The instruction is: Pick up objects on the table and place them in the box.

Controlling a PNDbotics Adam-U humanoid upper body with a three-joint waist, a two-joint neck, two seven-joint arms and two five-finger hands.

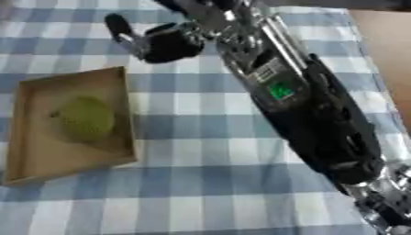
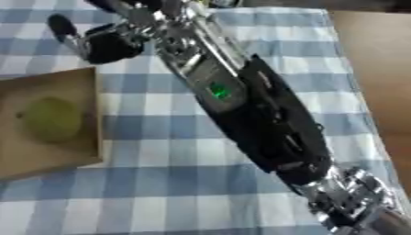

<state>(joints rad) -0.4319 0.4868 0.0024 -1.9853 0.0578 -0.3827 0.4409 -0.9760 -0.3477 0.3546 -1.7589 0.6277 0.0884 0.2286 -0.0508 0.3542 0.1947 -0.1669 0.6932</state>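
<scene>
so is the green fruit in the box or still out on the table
In the box: the green fruit lies on the floor of the cardboard box, inside its walls.

Right arm (image 1: 313, 114): enters from the lower right corner and runs diagonally up and to the left across the view. Silver joint hardware shows at the lower end; the forearm is a long black casing, with a lighter panel carrying a small green mark on its upper section. Right hand (image 1: 164, 43): at the far end of the arm, near the top of the view, black with silver links at the wrist. The fingers are open; one digit (image 1: 119, 25) sticks out to the upper left. Whether anything lies within the fingers cannot be made out. Left arm and hand: outside both views.
</scene>
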